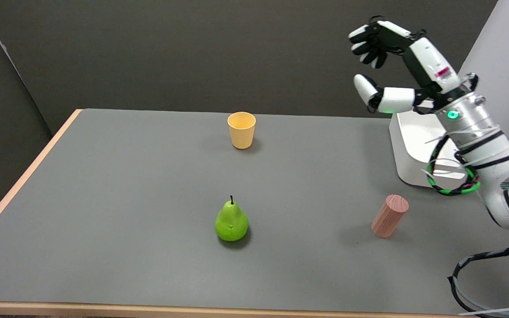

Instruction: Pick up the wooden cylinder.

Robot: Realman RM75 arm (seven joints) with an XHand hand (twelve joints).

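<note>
The wooden cylinder [389, 216], pinkish brown with a grained top, stands upright on the grey table [126, 176] at the right, toward the near side. My right hand [391, 62] hangs high in the air beyond it, well above the table's far right part. Its fingers are spread apart from the thumb and hold nothing. A wide gap separates the hand from the cylinder.
A green pear [231, 222] stands near the table's middle front. A yellow-orange cup [241, 130] sits upright toward the far side. A white bin [413, 150] occupies the far right corner, behind the cylinder. Cables loop around my right arm.
</note>
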